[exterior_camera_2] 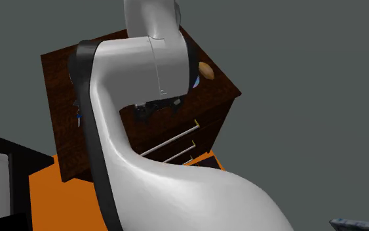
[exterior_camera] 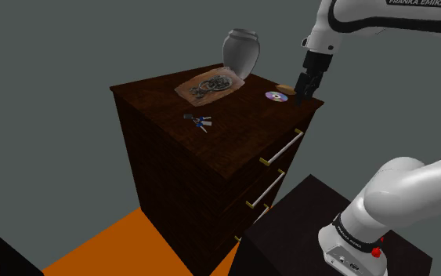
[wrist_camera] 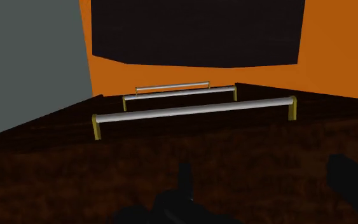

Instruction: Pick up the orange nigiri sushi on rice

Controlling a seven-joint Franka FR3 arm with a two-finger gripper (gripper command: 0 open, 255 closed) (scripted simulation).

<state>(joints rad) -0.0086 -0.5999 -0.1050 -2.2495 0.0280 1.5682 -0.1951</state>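
Nigiri sushi point(exterior_camera: 286, 87) — small, orange-tan piece; lying on top of dark wooden dresser point(exterior_camera: 156, 106), close to the corner above the drawer fronts, toward the shoulder view's right. Seen in second exterior view as tan oval point(exterior_camera_2: 206, 69) near the top's edge.
Neighbours on same top: shiny disc point(exterior_camera: 274, 96) just beside it; brown tray point(exterior_camera: 211, 85) with dark contents further along; grey urn point(exterior_camera: 240, 49) behind tray; bunch of keys point(exterior_camera: 199, 120) well apart.
Gripper point(exterior_camera: 306, 94) — all black, hanging well above the dresser's front edge, away from the nigiri, pointing down; no contact. Fingers point(wrist_camera: 351, 181) spread wide, clasping nothing, dresser top beneath them.
Drawer handles point(wrist_camera: 193, 109) — three pale bars, brass-coloured ends. Orange floor point(exterior_camera: 109, 243) below.
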